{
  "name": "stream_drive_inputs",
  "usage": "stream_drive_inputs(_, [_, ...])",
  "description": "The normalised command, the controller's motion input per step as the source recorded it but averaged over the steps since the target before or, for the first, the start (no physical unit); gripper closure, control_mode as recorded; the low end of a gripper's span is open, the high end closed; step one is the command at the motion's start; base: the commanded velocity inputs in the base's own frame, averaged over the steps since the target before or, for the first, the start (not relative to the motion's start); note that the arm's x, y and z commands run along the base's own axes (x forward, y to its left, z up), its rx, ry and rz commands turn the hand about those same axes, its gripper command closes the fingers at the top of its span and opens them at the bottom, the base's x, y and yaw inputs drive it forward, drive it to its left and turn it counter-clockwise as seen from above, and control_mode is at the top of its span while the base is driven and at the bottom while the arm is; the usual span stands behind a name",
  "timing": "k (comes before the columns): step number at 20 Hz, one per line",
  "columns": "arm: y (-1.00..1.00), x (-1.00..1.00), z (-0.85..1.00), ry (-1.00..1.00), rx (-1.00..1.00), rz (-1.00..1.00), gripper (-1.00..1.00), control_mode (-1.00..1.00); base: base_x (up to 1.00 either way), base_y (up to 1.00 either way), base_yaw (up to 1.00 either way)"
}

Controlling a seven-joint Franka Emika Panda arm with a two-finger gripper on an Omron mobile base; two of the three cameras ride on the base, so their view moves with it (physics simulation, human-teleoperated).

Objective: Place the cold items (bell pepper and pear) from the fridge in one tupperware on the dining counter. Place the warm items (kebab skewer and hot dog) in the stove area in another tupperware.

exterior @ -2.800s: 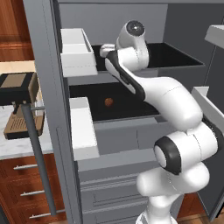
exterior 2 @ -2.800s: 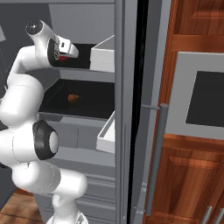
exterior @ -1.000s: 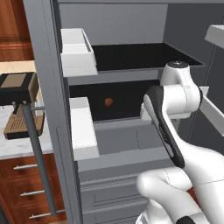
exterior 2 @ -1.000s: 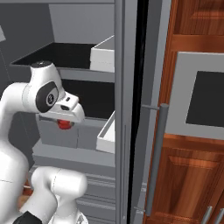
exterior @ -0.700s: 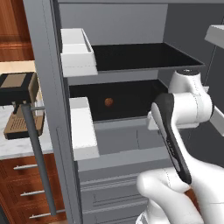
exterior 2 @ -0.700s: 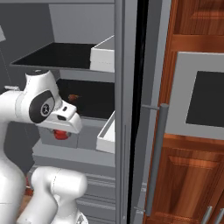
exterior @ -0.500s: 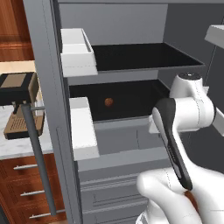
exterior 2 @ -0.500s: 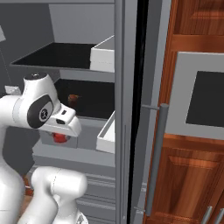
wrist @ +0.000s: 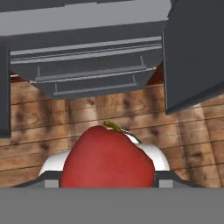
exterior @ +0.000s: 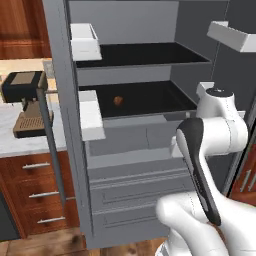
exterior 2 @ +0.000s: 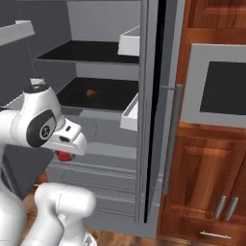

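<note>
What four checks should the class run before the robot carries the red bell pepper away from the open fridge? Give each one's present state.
1. Red bell pepper sits between the gripper jaws: ok.
2. Grip firm enough for travel: cannot tell.
3. Pepper is out of the grey fridge, over the wooden floor: ok.
4. Small brownish item, perhaps the pear, remains on the dark middle shelf: not ok, second trip needed.

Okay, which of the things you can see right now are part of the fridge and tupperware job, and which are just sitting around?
Part of the job:
- red bell pepper, held in the gripper
- small brownish item, probably the pear, on the lower fridge shelf
- open fridge

Just sitting around:
- coffee machine on the counter
- wall oven
- wooden drawers
</note>
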Motion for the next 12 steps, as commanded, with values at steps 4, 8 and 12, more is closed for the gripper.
stream_drive_inputs(4, [0.00,0.00,0.00,0.00,0.00,0.00,1.00,1.00,-0.50,0.07,0.15])
stream_drive_inputs(8, [0.00,0.00,0.00,0.00,0.00,0.00,1.00,1.00,-0.29,0.10,0.67])
stream_drive_inputs(12, [0.00,0.00,0.00,0.00,0.00,0.00,1.00,1.00,-0.03,0.00,0.99])
